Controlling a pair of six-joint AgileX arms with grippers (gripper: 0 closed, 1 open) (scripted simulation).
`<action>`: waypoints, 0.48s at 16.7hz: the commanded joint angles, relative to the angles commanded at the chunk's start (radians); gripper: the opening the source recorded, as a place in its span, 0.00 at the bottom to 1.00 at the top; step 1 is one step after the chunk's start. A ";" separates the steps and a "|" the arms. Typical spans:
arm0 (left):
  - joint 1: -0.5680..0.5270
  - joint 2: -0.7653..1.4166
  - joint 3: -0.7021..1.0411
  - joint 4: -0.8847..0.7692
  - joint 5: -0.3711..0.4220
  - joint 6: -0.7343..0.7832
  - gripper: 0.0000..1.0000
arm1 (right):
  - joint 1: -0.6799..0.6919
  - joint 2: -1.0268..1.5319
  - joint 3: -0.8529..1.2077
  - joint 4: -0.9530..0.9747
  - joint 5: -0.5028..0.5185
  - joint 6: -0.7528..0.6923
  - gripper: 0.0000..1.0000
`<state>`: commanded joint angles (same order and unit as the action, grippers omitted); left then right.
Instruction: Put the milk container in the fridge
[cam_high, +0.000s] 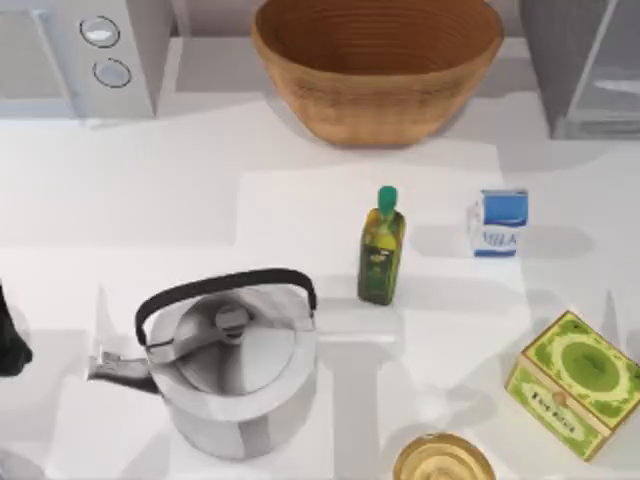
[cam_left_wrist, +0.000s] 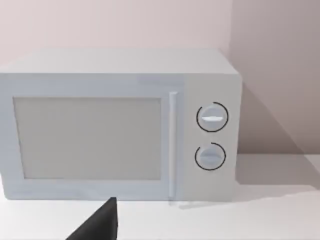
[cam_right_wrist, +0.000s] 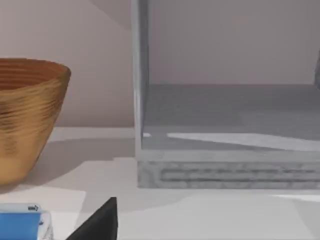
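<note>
The milk container (cam_high: 498, 223), a small white carton with a blue top and blue lettering, stands upright on the table right of centre; its blue top (cam_right_wrist: 22, 224) also shows in the right wrist view. The fridge (cam_high: 580, 70) is the grey cabinet at the back right. Its grey inside (cam_right_wrist: 230, 115) faces the right wrist camera, with nothing on its floor. A dark part of my right gripper (cam_right_wrist: 100, 225) juts into that view, near the carton and apart from it. My left arm (cam_high: 10, 345) sits parked at the table's left edge, and its gripper (cam_left_wrist: 100, 225) faces the white appliance.
A green-capped oil bottle (cam_high: 381, 247) stands left of the carton. A woven basket (cam_high: 377, 65) sits at the back centre and a white appliance with two knobs (cam_high: 90, 50) at the back left. A steel kettle (cam_high: 235, 360), a green tea box (cam_high: 572, 383) and a yellowish round dish (cam_high: 443, 458) line the front.
</note>
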<state>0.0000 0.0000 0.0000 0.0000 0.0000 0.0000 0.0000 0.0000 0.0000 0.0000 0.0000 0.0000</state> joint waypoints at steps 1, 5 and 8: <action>0.000 0.000 0.000 0.000 0.000 0.000 1.00 | 0.000 0.000 0.000 0.000 0.000 0.000 1.00; 0.000 0.000 0.000 0.000 0.000 0.000 1.00 | 0.024 0.063 0.027 0.030 0.022 0.014 1.00; 0.000 0.000 0.000 0.000 0.000 0.000 1.00 | 0.078 0.222 0.087 0.097 0.070 0.044 1.00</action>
<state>0.0000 0.0000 0.0000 0.0000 0.0000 0.0000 0.0780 0.2219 0.0868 0.0967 0.0699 0.0438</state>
